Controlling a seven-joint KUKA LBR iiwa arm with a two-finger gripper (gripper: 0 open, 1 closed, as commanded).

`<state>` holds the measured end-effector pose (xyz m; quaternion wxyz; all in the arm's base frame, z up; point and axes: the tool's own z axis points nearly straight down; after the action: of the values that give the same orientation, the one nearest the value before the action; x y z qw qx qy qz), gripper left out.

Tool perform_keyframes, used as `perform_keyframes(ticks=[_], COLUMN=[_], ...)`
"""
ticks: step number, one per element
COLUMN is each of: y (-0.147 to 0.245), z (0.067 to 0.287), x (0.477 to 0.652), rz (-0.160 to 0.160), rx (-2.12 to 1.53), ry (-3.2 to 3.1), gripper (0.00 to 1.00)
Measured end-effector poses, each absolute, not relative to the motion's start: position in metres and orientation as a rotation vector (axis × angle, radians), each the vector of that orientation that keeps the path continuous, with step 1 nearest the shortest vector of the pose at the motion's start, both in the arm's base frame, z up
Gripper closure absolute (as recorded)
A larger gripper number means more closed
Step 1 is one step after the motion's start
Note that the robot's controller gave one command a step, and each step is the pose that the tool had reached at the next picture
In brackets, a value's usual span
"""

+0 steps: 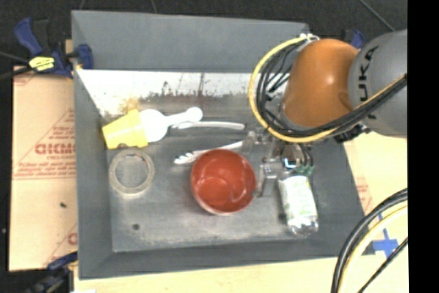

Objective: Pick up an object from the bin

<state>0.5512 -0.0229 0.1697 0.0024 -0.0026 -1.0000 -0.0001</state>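
Observation:
My gripper (pixel 267 165) reaches down below the orange wrist cover, right of the bin's middle. It hangs between a red round bowl (pixel 223 182) and a clear plastic bottle (pixel 298 202) with a pale green label. The bowl stands upright just to its left, and the gripper is close to the bowl's right rim. The bottle lies on its side just to the gripper's right and front. A white plastic fork (pixel 206 152) lies behind the bowl, its handle pointing at the gripper. I see nothing held.
A white spoon (pixel 182 121) and a yellow block-like thing (pixel 125 130) lie toward the back left. A clear tape roll (pixel 132 173) lies flat at the left. The arm with its cables covers the bin's back right corner.

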Motion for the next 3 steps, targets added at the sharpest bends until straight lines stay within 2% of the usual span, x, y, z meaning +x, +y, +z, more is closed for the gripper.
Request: perform_keyframes(ticks=[1,2,3], y=[-0.023,0.010,0.037], z=[0.175,0.069,0.128], x=[0.553,0.622,0.633], rz=[0.001,-0.002,0.003], rx=[-0.007,0.686,0.780], ry=[-3.145,-3.067,-3.052], gripper=[0.00,0.00,0.00])
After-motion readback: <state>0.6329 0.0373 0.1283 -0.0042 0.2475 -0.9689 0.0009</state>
